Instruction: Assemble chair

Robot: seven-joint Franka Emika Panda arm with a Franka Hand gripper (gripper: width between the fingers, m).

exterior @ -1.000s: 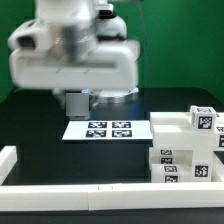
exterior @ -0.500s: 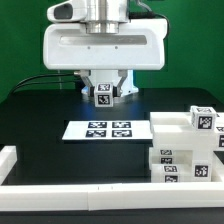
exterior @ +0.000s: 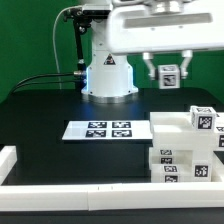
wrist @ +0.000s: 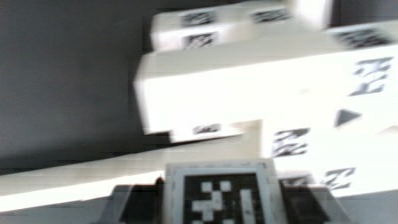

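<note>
In the exterior view you've got the pincer (exterior: 169,73) up in the air, pinching a small tagged chair part (exterior: 169,75). The rest of the chair (exterior: 185,150) sits on the table (exterior: 40,115) at the exterior view's right, beside the marker board (exterior: 98,130).

In the wrist view you're looking down on the chair (wrist: 249,85), with the held part (wrist: 217,188) between the fingers (wrist: 128,200).

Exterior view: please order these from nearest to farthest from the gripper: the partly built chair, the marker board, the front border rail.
From the gripper, which holds a tagged chair part:
1. Partly built chair, below it, exterior view's right.
2. Marker board, table centre.
3. Front border rail, along the near edge.
</note>
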